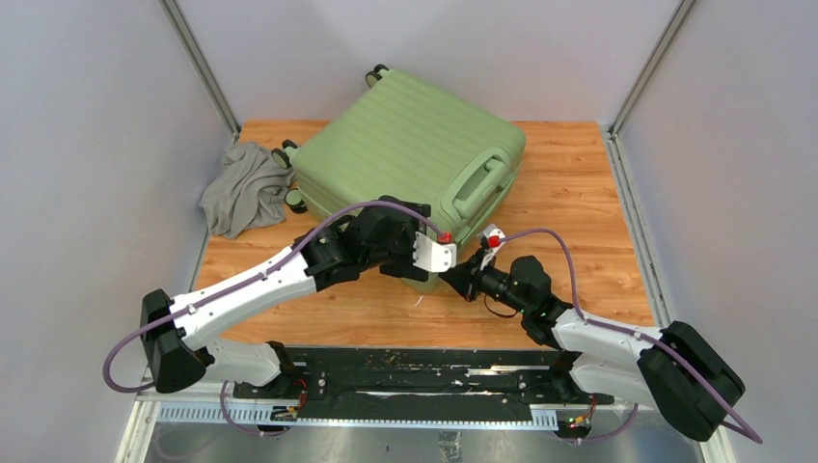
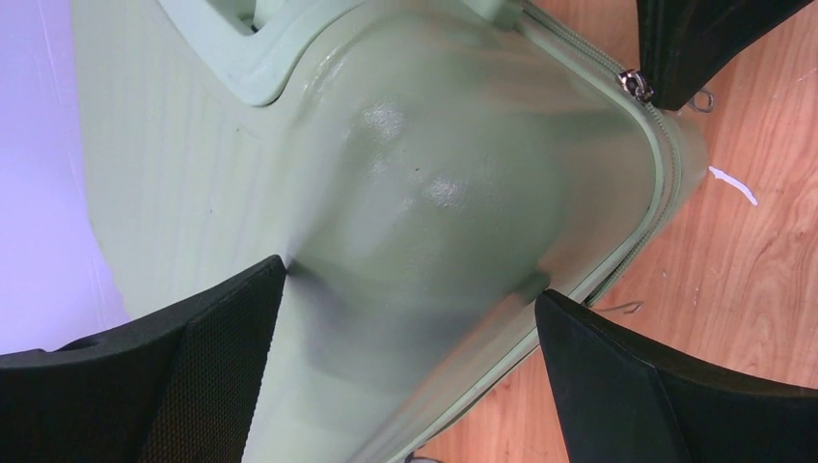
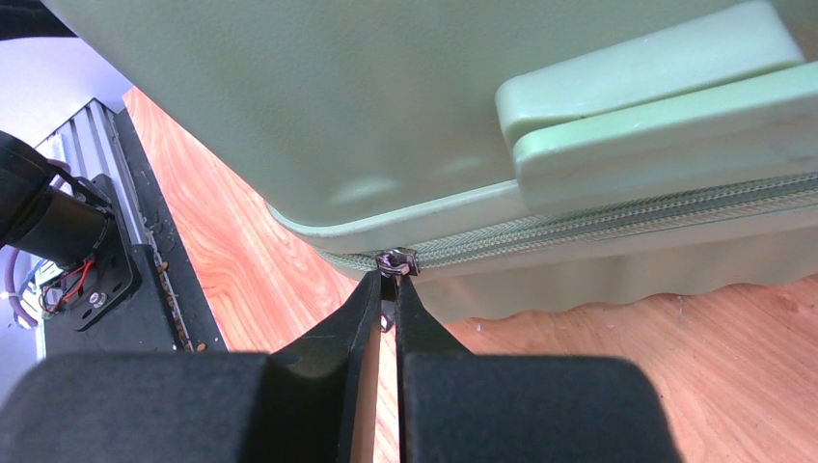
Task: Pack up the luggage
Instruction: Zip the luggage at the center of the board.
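Note:
The luggage is a light-green ribbed hard-shell suitcase lying flat and closed on the wooden table. My left gripper is open, its two black fingers spread wide over the rounded near corner of the shell without squeezing it. My right gripper comes in low from the right at that same corner. It is shut on the small metal zipper pull, which sits on the green zip track just below the lid's edge. The left wrist view shows that pull under a right finger.
A crumpled grey cloth lies on the table left of the suitcase, by its wheels. The suitcase's side handle faces the right arm. A small white scrap lies on the wood near the corner. Grey walls enclose the table.

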Tool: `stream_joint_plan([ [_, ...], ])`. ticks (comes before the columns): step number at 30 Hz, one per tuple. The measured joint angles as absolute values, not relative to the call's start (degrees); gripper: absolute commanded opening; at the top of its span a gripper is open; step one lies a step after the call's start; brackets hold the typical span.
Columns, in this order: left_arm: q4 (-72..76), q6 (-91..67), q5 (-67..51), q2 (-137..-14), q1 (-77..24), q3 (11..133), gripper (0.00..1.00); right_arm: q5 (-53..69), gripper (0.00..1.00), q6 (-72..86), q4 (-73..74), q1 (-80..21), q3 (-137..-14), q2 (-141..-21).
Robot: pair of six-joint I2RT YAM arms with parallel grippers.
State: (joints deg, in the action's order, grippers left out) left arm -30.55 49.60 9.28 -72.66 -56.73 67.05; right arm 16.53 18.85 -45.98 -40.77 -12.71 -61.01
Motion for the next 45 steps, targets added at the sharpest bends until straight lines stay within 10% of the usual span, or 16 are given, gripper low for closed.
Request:
stream_joint_plan([
  [45,9.0,112.4,-9.1,-61.4,-60.4,28.4,0.86,16.7,0.0,21.6,-46.2,-40.8,-12.7,-61.3],
])
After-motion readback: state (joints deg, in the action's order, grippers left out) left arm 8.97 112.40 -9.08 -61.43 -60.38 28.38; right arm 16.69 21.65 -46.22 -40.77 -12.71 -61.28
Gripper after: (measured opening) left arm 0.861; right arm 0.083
